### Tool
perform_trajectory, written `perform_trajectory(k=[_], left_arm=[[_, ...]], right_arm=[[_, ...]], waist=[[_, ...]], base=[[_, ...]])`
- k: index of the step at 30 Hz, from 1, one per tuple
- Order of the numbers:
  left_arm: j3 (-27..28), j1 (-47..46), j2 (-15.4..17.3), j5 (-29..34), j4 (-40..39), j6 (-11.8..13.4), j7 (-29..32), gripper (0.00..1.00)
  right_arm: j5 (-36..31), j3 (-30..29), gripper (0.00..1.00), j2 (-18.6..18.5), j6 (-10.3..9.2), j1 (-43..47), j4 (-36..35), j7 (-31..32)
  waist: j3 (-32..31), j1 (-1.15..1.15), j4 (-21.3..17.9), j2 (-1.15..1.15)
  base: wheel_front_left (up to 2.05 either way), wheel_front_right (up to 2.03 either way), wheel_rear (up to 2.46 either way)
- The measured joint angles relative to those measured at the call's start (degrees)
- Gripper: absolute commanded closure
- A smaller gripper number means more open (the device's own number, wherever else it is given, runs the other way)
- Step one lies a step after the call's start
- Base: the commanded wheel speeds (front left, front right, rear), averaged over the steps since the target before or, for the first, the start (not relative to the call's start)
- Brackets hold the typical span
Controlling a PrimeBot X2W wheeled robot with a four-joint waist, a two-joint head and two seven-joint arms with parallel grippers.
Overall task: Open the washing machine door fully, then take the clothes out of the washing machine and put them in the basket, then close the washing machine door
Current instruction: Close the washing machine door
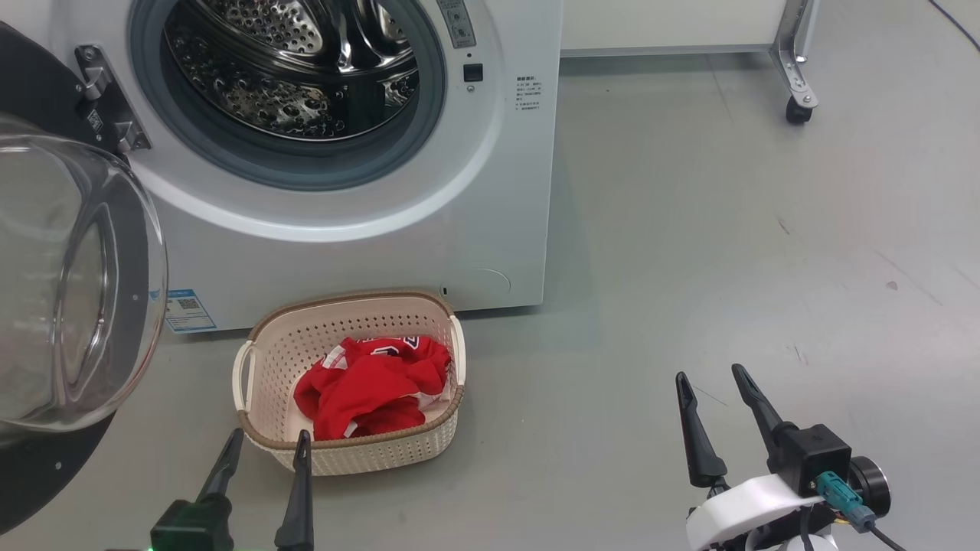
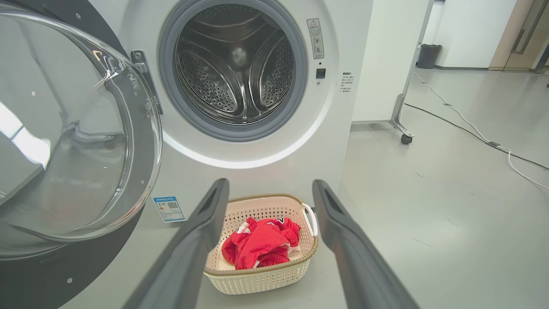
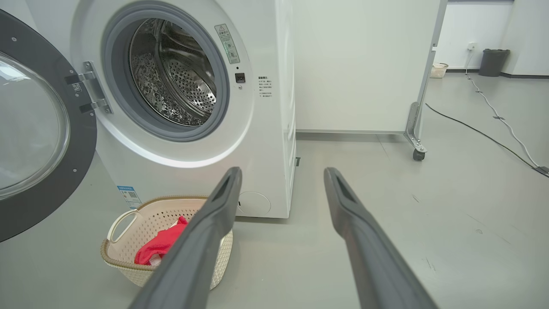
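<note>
Left fingers [image 1: 298, 490] parted and empty just before basket [image 1: 367, 456] rim, right fingers [image 1: 698, 436] parted and empty above floor [image 1: 689, 268], red clothes [image 1: 367, 386] heaped in basket at washing machine [image 1: 344, 252] foot, washing machine door [image 1: 69, 291] swung wide open at left

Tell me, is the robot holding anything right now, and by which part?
Nothing is held. The left gripper and the right gripper are both open and bare; the clothes lie in the basket.
</note>
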Motion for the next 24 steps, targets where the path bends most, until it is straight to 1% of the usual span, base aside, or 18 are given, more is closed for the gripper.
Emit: perform_trajectory(k=[12,18,24], left_arm=[[-0.6,0.0,0.0,0.9,0.0,0.2,0.0,0.00],[-1.0,0.0,0.0,1.0,0.0,0.2,0.0,0.00],[-1.0,-0.1,0.0,1.1,0.1,0.2,0.0,0.00]], right_arm=[[-0.1,-0.6,0.00,0.0,-0.01,0.0,0.0,0.0],[-0.1,-1.4,0.00,0.0,-0.02,0.0,-0.3,0.0],[-0.1,-1.8,0.00,-0.1,-0.02,0.0,-0.5,0.0]], waist=[[-0.2,0.00,0.8,0.00],[-0.1,0.00,2.3,0.00],[-0.1,0.00,4.7,0.00]], base=[[0.00,0.00,0.00],[0.00,0.00,0.00],[0.00,0.00,0.00]])
